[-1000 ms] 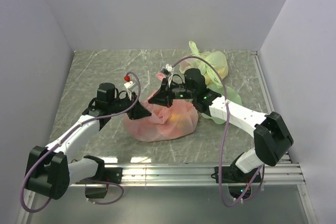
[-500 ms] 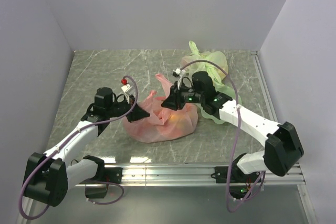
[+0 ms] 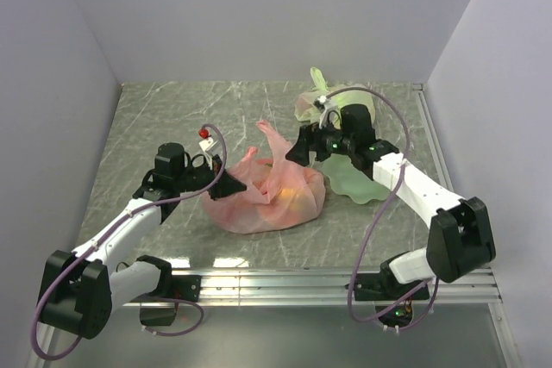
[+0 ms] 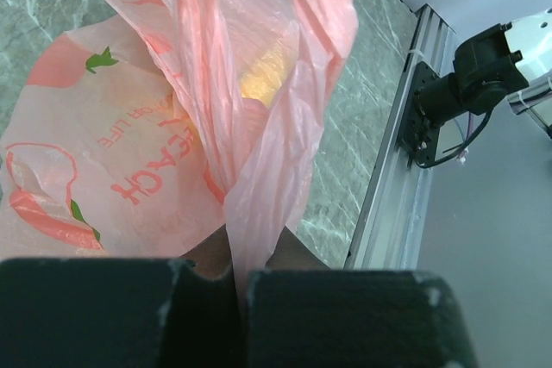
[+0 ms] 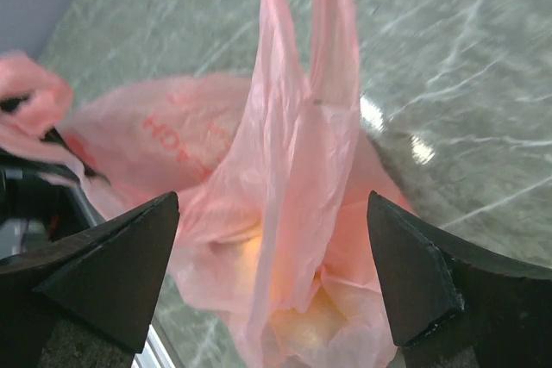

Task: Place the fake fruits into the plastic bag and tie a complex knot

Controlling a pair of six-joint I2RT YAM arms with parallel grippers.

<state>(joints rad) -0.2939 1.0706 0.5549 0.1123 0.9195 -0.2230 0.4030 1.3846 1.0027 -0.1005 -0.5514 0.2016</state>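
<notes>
The pink plastic bag lies bulging in the middle of the table. A yellow glow of fake fruits shows through its film, also in the left wrist view and the right wrist view. My left gripper is at the bag's left side, shut on a twisted strip of one handle. The other handle stands up loose. My right gripper hangs open just right of that handle, its fingers wide on either side of it, not touching.
A pale green wavy plate lies under the right arm, with a pale green knotted bag behind it. An aluminium rail runs along the near edge. Walls close in on the left, back and right.
My right gripper has opened, let go of the pink handle and drawn back to the right. The handle now stands free. The left gripper has closed fully on its strip.
</notes>
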